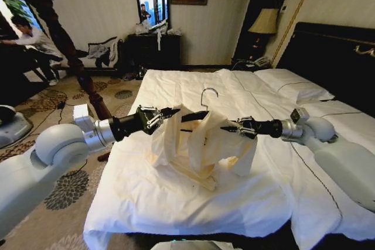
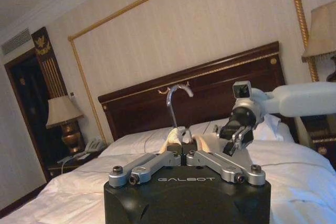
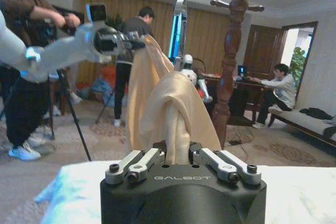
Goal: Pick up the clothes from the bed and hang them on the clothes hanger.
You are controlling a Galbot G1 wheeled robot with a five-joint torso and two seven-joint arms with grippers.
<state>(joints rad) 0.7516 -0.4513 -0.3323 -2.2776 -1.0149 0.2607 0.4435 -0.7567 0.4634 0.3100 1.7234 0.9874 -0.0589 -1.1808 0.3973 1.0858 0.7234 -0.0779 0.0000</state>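
Head view showed both arms reaching inward over the bed (image 1: 176,203), its white duvet spread below. The cream clothes (image 1: 202,144) hung between them, draped over the black clothes hanger (image 1: 196,115), lifted at the top while the lower folds touched the duvet. The hanger's silver hook (image 1: 206,95) stood upright above the cloth. On the left, the left end effector (image 1: 170,112) was clenched on the cloth by one end of the hanger. On the right, the right end effector (image 1: 231,127) was clenched on a bunch of the cream cloth. A dark wooden coat stand (image 1: 64,45) rose from the patterned carpet at left, close beside the bed.
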